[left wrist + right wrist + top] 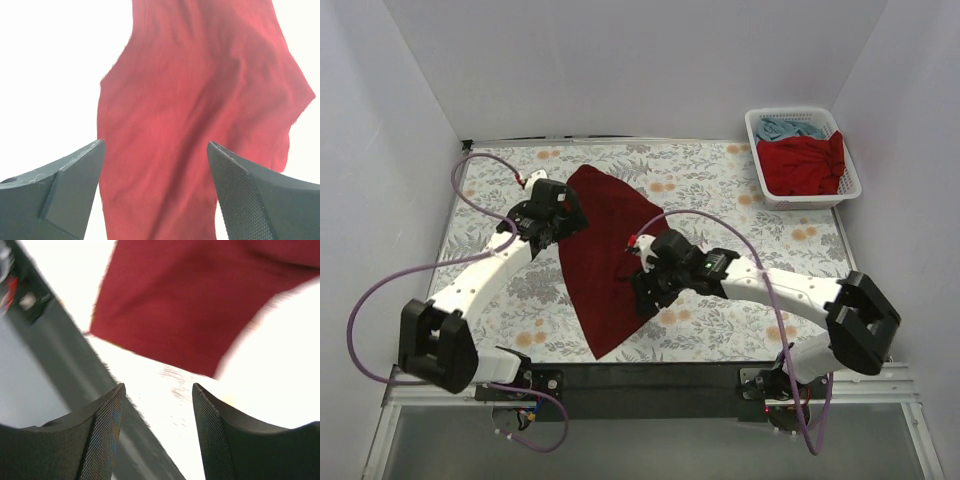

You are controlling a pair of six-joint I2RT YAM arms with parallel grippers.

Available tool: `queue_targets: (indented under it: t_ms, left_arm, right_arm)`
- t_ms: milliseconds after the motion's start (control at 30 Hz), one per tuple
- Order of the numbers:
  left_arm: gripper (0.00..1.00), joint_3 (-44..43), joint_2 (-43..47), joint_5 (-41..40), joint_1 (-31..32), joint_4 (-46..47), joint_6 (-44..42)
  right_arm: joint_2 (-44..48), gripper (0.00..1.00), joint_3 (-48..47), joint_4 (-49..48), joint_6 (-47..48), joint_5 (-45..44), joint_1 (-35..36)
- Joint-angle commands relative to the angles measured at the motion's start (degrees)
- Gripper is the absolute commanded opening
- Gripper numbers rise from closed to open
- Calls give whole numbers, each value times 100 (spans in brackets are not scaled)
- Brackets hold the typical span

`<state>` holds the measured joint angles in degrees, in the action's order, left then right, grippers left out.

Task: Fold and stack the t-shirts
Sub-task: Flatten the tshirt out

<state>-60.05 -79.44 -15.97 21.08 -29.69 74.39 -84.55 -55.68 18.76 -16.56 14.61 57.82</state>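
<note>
A large dark maroon t-shirt (605, 250) lies as a long, tapered shape in the middle of the floral table cloth (740, 200). My left gripper (570, 215) is open over the shirt's upper left edge. The left wrist view shows the maroon cloth (200, 100) below and between the spread fingers of that gripper (156, 145), with nothing held. My right gripper (645, 285) is open at the shirt's lower right edge. In the right wrist view, that gripper (158, 387) is empty over bare table cloth, and the shirt's hem (190, 300) is just beyond its tips.
A white lattice basket (790, 111) stands at the back right. It holds a brighter red shirt (805, 165) and a light blue one (790, 128). The table's dark near edge (50, 340) runs close to the right gripper. White walls enclose the table.
</note>
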Motion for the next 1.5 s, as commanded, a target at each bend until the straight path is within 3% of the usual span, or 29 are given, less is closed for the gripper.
queue_targets:
  t_ms: [0,200,400,433,567,933,1200,1300,1400,1467]
  left_arm:
    - [81,695,577,153,238,-941,646]
    - [73,1654,1167,735,669,-1294,1428]
    - [64,1848,1133,718,766,-1337,1587]
    - [57,1865,1098,709,766,-1337,1579]
    - [49,1901,834,638,775,-1250,1561]
    - [45,1989,228,604,819,-1030,1526]
    - [43,1971,-264,630,836,-977,1464]
    - [25,1971,-274,647,845,-968,1447]
    - [2,1910,-143,534,845,-1065,1438]
    - [0,1778,147,350,845,-1292,1447]
  right_arm:
    - [579,63,530,75,-146,-1021,-306]
    - [1292,63,936,22,-181,-1382,-728]
    - [1398,63,1217,-57,-207,-1321,-816]
    - [1415,63,1252,-74,-216,-1303,-816]
    - [1494,63,1402,-163,-260,-1312,-843]
    - [1618,63,1586,-312,-155,-1321,-1132]
    - [1486,63,1552,-645,91,-1127,-1791]
    - [1197,64,1402,-786,188,-1013,-2090]
    - [697,65,1192,-1041,205,-724,-2406]
    - [380,66,1042,-1173,214,-417,-2617]
